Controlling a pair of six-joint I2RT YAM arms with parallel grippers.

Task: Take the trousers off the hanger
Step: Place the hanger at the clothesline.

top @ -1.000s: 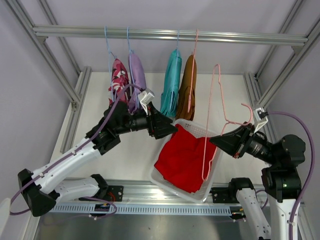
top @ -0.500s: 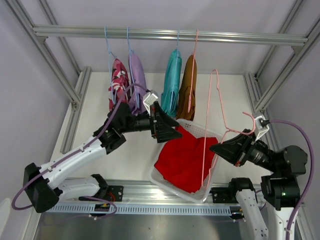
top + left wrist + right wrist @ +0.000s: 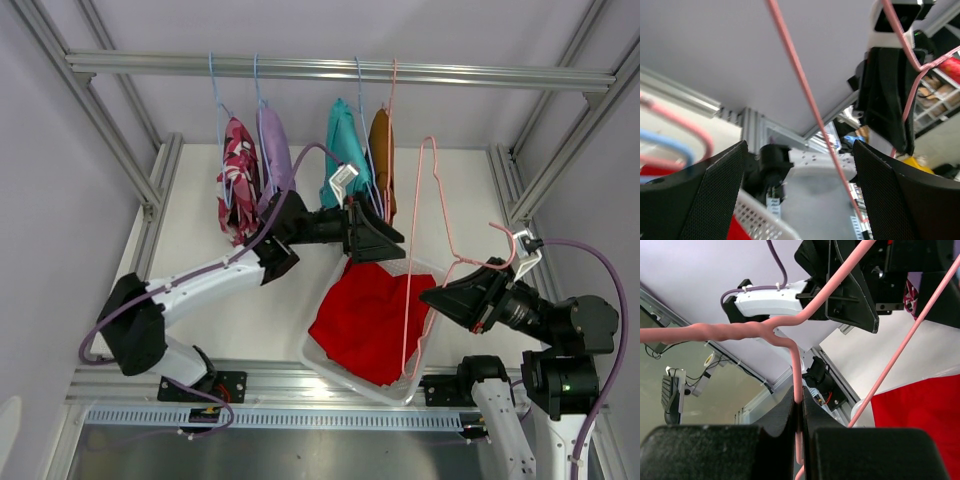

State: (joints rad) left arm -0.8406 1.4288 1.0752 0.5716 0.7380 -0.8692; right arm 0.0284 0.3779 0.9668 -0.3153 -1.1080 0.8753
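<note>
Left gripper (image 3: 395, 250) gapes empty by the teal trousers (image 3: 345, 140) and rust-brown trousers (image 3: 380, 135) on the rail (image 3: 480, 73) — right gripper (image 3: 432, 297) pinches a bare pink hanger (image 3: 430, 200). Red trousers (image 3: 365, 315) lie in the white basket (image 3: 350, 382), so one done; camo trousers (image 3: 238, 170) and lilac trousers (image 3: 274, 150) hang too — four left, I'd say.

The white table (image 3: 200, 200) lies inside an aluminium frame (image 3: 157, 190). A white lattice basket (image 3: 340, 376) rests directly on it, set askew at the near right, with red trousers (image 3: 365, 320) lying inside. Above the table's far edge a metal rail (image 3: 480, 75) spans the frame. Four hangers (image 3: 213, 85) hook over it, carrying, from left to right, camouflage trousers (image 3: 238, 165), lilac trousers (image 3: 273, 150), teal trousers (image 3: 345, 140) and brown trousers (image 3: 380, 135).
</note>
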